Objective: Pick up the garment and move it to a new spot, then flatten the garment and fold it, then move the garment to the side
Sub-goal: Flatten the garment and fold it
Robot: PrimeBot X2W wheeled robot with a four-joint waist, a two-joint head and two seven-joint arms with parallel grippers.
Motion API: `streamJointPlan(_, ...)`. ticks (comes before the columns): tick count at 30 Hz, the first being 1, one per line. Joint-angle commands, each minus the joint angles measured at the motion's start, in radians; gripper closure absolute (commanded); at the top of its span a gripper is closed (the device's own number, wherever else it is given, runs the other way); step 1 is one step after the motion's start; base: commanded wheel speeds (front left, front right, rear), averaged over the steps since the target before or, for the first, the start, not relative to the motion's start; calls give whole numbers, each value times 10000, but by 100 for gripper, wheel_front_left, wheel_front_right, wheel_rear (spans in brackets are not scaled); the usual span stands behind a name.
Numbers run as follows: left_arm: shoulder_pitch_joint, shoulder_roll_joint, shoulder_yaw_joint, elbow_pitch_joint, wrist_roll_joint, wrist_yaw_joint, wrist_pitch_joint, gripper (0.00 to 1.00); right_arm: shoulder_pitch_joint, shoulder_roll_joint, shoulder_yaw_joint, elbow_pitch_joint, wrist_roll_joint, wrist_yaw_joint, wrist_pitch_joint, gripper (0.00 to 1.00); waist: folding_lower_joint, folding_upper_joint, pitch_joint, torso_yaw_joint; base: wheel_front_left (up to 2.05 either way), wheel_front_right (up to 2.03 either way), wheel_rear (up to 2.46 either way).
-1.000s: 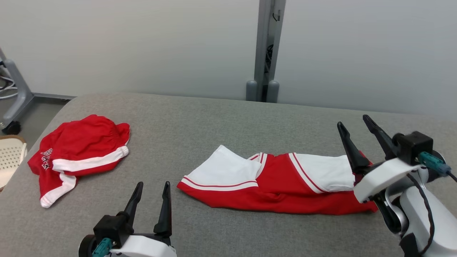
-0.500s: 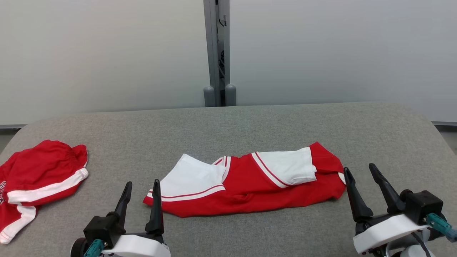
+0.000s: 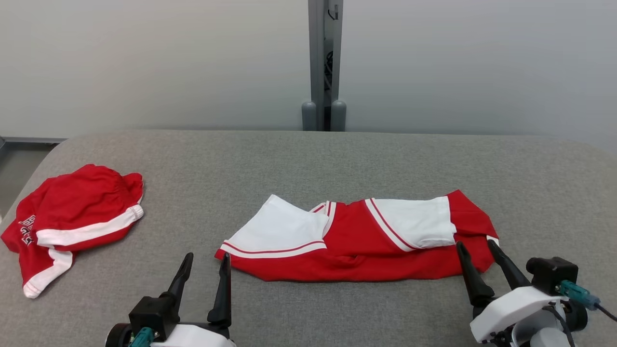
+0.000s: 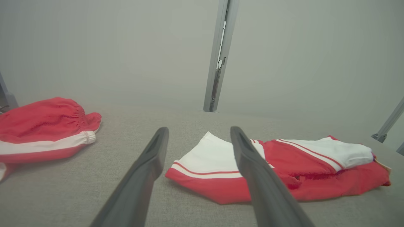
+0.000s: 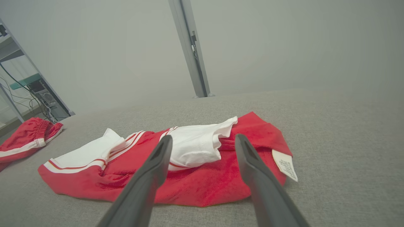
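A red garment with white sleeves (image 3: 356, 238) lies folded into a long strip across the middle of the grey table (image 3: 308, 159). In the wrist views this garment (image 4: 274, 170) (image 5: 176, 170) lies just beyond the fingers, with a white label (image 5: 285, 165) at its right end. My left gripper (image 3: 206, 259) stands open near the front edge, just short of the garment's left end. My right gripper (image 3: 476, 245) is open too, its fingertips at the garment's right end, holding nothing.
A second red garment with white trim (image 3: 72, 221) (image 4: 44, 126) lies crumpled at the table's left edge. A grey post (image 3: 324, 67) stands behind the table against a pale wall. Shelving with cables (image 5: 28, 91) is far left in the right wrist view.
The head camera has swung, shifting the whole picture. My right gripper, which stood over the garment's right end a second ago, now sits lower with its fingertips at the garment's right end.
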Motion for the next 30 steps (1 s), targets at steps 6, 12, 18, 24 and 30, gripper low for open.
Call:
streamJointPlan(6,-131,36,272,-68,245,-202,-11,0,-1083,-264,347,1676,667,3,-6,0,0,0,427,705,0,0,0)
streamJointPlan(12,-211,34,431,-39,469,-356,-11,0,-1697,-250,636,2716,1880,3,-8,0,0,0,635,1110,0,0,0)
streamJointPlan(18,-248,34,438,-11,530,-468,-11,0,-2042,-517,1088,3108,2457,3,-8,0,0,0,848,1362,0,0,0)
streamJointPlan(24,-339,34,475,-19,590,-528,-11,0,-2374,-772,933,2920,2107,3,-8,100,0,0,943,1507,0,0,0)
streamJointPlan(30,-265,41,299,23,468,-455,-11,0,-2845,-1084,747,2680,1614,3,-8,100,0,0,900,1808,0,0,0)
